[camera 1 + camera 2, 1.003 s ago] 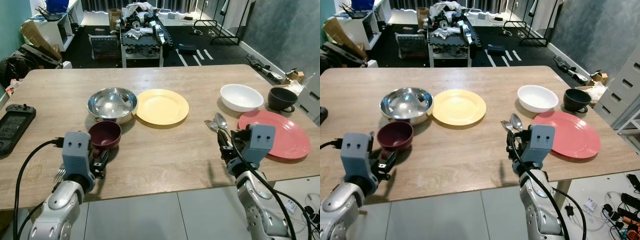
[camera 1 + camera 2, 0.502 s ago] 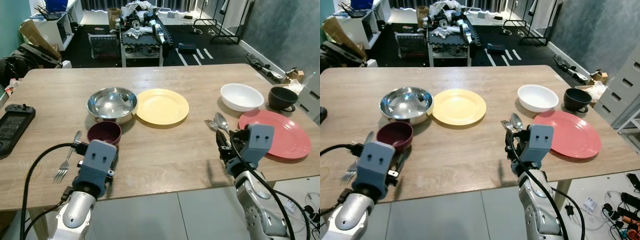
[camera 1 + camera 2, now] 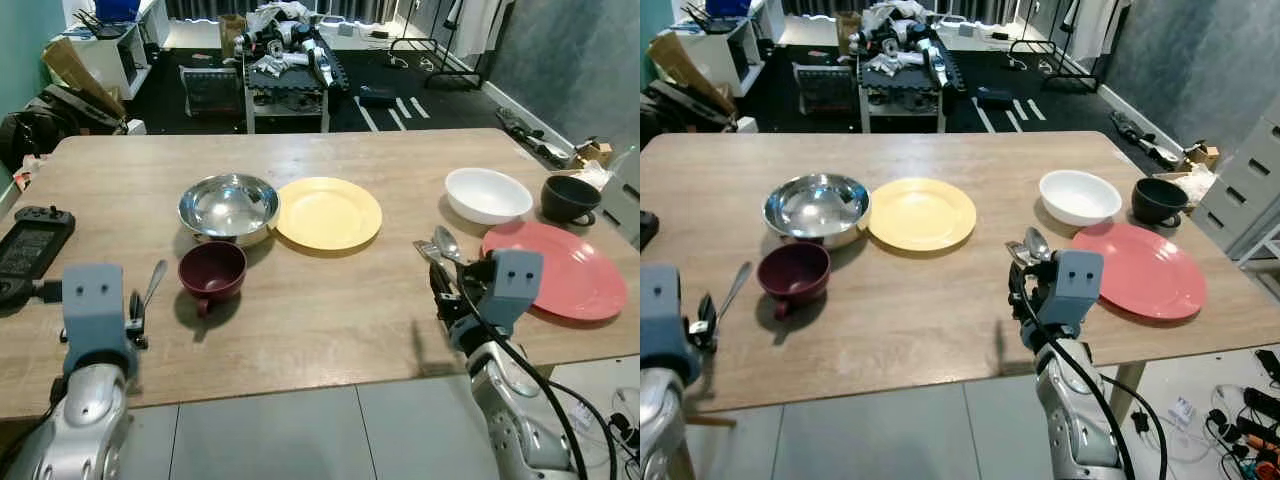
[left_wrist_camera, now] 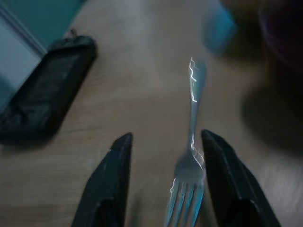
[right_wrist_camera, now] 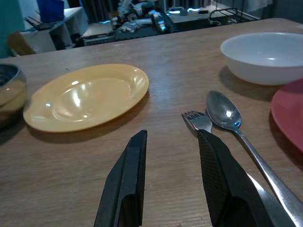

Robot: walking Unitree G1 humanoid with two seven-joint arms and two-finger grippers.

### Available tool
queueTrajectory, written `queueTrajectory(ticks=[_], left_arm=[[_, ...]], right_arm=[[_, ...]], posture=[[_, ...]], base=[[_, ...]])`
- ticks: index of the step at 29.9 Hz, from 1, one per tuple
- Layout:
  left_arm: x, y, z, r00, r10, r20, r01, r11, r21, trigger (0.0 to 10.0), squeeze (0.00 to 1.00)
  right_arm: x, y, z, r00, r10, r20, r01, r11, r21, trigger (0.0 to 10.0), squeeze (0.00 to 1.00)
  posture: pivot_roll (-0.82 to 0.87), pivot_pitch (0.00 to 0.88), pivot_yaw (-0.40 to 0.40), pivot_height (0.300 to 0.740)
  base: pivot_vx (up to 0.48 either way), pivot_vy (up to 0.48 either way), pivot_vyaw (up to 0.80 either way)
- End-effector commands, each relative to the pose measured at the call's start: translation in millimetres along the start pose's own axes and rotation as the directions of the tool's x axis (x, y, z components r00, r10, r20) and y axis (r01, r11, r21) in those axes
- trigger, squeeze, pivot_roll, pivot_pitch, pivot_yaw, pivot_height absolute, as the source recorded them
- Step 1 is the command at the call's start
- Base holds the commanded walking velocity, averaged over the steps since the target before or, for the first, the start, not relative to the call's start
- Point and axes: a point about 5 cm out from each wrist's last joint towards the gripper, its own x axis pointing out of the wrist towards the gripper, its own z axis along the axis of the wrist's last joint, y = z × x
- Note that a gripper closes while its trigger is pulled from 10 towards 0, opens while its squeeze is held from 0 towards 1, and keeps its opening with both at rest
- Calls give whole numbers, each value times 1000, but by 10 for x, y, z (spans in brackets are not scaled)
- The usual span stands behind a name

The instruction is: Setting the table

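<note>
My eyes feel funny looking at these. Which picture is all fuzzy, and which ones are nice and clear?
Left wrist view: fuzzy and dim, with a white glare streak down the silver metal fork. Right wrist view: sharp on the round yellow plate and the shiny metal spoon. Both eye views: clear and evenly lit, with soft shadows on the wooden table.

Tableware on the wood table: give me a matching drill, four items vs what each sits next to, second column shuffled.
Items
1. yellow plate
2. white bowl
3. spoon
4. maroon cup

Neighbours
A. beside the black cup
B. touching a fork at the red plate's left edge
C. right beside the steel bowl
D. just in front of the steel bowl, nearest the left end effector

Pairs: 1-C, 2-A, 3-B, 4-D
</note>
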Motion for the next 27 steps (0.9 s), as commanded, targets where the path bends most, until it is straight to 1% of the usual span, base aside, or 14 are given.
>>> queueTrajectory(ticks=[1,2,4,5,6,7,8,10,11,14,18,23,25,27], left_arm=[[-67,-46,-39,997,-72,21,69,990,121,10000,0],[-135,-51,-99,991,-134,-7,134,979,156,10000,0],[-247,-77,-197,970,-236,-60,243,954,174,10000,0],[-247,-77,-197,970,-236,-60,243,954,174,10000,0],[-289,-103,-227,957,-282,-74,291,936,198,10000,0],[-339,-127,-271,945,-316,-89,328,908,260,10000,0],[-339,-127,-271,945,-316,-89,328,908,260,10000,0],[-373,-148,-305,931,-347,-113,365,883,296,10000,0],[-382,-144,-340,927,-351,-131,375,871,317,10000,0],[-349,-101,-371,929,-344,-139,371,863,343,10000,0],[-275,-27,-360,925,-349,-149,379,845,376,10000,0],[-234,35,-380,930,-327,-169,368,830,420,10000,0],[-211,53,-397,931,-319,-179,365,828,425,10000,0],[-166,84,-423,935,-297,-193,352,838,418,10000,0]], right_arm=[[-22,-42,-53,1000,-17,-16,17,1000,6,10000,0],[-22,-43,-59,1000,-16,-18,16,1000,6,10000,0],[-17,-35,-70,1000,-13,-20,13,1000,7,10000,0],[-17,-35,-70,1000,-13,-20,13,1000,7,10000,0],[-13,-33,-72,1000,-12,-21,12,1000,7,10000,0],[-5,-26,-69,1000,-10,-19,10,1000,9,10000,0],[-5,-26,-69,1000,-10,-19,10,1000,9,10000,0],[-2,-25,-67,1000,-9,-19,9,1000,9,10000,0],[-1,-27,-71,1000,-9,-19,9,1000,10,10000,0],[-1,-25,-71,1000,-9,-19,9,1000,11,10000,0],[-3,-26,-77,1000,-9,-21,9,1000,10,10000,0],[-6,-36,-77,1000,-14,-19,14,1000,9,10000,0],[-9,-36,-82,1000,-15,-19,15,1000,10,10000,0],[-14,-26,-92,1000,-14,-20,14,1000,11,10000,0]], posture=[[28,122,73,740],[35,125,73,740],[39,127,74,740],[39,127,74,740],[39,127,74,740],[44,129,75,740],[44,129,75,740],[44,129,75,740],[44,129,75,740],[45,133,71,740],[45,133,71,740],[42,135,77,740],[44,136,74,740],[43,136,75,740]], base=[[0,0,0],[0,0,0],[0,0,0],[0,0,0],[0,0,0],[0,0,0],[0,0,0],[0,0,0],[0,0,0],[0,0,0],[0,0,0],[0,0,0],[0,0,0],[0,0,0]])
